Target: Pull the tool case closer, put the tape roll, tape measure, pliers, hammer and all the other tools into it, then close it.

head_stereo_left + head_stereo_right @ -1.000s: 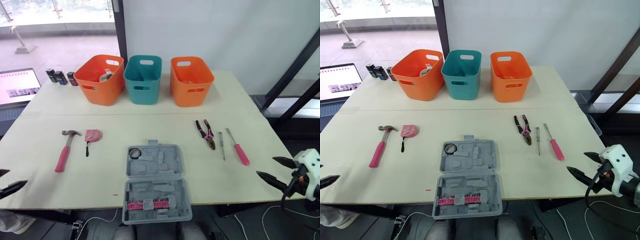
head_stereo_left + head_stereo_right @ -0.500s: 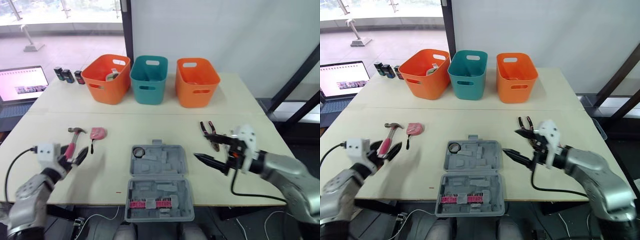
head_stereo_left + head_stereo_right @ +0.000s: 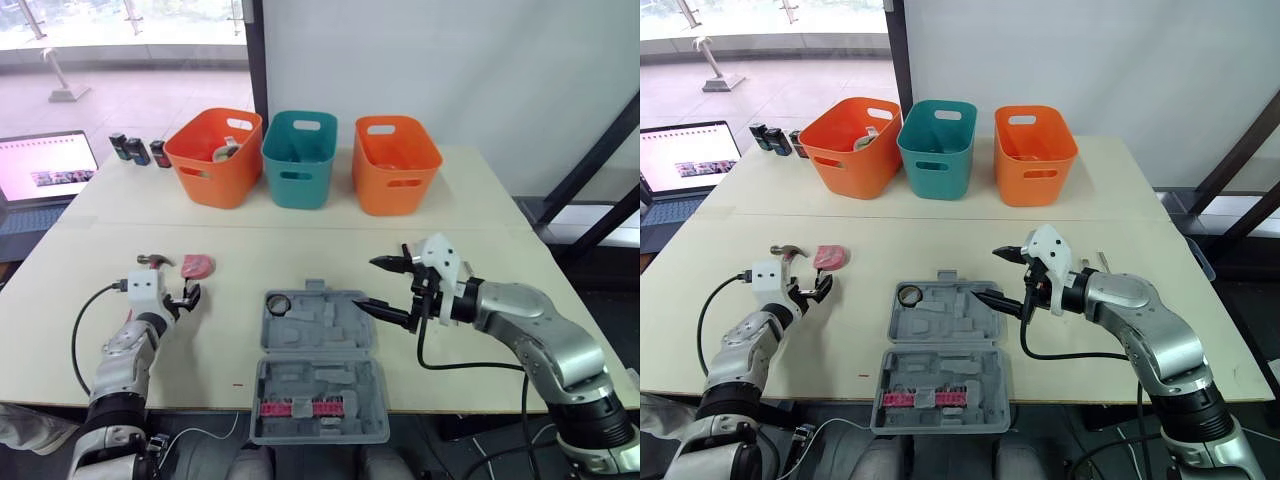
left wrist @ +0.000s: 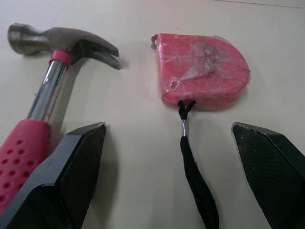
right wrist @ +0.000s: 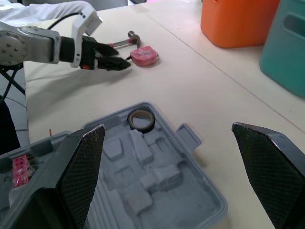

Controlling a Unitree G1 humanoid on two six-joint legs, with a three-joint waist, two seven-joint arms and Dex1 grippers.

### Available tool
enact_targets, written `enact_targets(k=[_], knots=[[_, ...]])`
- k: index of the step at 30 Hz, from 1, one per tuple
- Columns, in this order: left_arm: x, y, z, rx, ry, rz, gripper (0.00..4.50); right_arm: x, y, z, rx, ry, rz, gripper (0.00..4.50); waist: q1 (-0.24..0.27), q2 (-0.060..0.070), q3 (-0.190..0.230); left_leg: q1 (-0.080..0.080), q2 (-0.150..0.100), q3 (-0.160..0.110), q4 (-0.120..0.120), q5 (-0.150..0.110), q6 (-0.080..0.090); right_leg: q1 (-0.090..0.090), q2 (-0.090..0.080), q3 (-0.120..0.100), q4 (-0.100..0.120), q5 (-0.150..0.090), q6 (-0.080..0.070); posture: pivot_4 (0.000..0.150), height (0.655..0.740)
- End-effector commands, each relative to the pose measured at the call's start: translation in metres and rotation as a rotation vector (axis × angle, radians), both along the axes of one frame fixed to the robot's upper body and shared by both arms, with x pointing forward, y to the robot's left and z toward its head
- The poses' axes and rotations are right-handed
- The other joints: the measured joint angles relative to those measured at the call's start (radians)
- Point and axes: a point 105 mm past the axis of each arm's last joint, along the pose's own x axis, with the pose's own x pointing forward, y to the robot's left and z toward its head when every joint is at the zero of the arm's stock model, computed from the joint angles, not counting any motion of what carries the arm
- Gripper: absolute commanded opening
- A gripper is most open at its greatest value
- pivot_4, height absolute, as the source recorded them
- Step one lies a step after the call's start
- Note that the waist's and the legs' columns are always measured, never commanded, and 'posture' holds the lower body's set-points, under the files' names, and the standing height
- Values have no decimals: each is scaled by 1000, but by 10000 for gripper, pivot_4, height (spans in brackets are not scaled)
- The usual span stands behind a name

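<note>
left claw (image 3: pixel 183 298) gaped at the tape measure (image 3: pixel 196 266) left of the case (image 3: pixel 318 335); right claw (image 3: pixel 368 284) gaped at its right edge.

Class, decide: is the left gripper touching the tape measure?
Apart. In the left wrist view, bare table separates the tape measure and its strap from fingers of the open left gripper.

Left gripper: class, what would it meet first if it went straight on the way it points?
Most likely the black strap of the pink tape measure, lying between the left gripper's open fingers; the body comes next, depth unclear.
</note>
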Motion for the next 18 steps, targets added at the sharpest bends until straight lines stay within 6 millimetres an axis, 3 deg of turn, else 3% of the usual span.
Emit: enact_targets(k=[1, 3, 10, 18], knots=[[2, -8, -11, 10, 27, -36, 42029, 1, -3, 12, 0, -49, -6, 45000, 0, 0, 0, 0, 0, 0, 0, 0, 0, 0, 0, 0, 0, 0, 0, 1500, 7400], [4, -11, -14, 5, 36, -44, 35597, 1, -4, 12, 2, -50, -10, 45000, 1, 1, 0, 1, 0, 0, 0, 0, 0, 1, 0, 0, 0, 0, 0, 1500, 7400], [7, -18, -13, 1, 24, -73, 304, 2, -9, 13, -12, -57, -31, 45000, 3, 1, -1, 1, 0, -1, 0, 0, 0, 2, 0, 0, -1, 0, 0, 1500, 7400], [8, -23, -16, -10, 27, -82, 304, 0, -14, 11, -26, -51, -50, 45000, 14, 1, -1, 1, -1, -1, 0, 0, 0, 2, 0, 0, -1, 0, 0, 1500, 7400]])
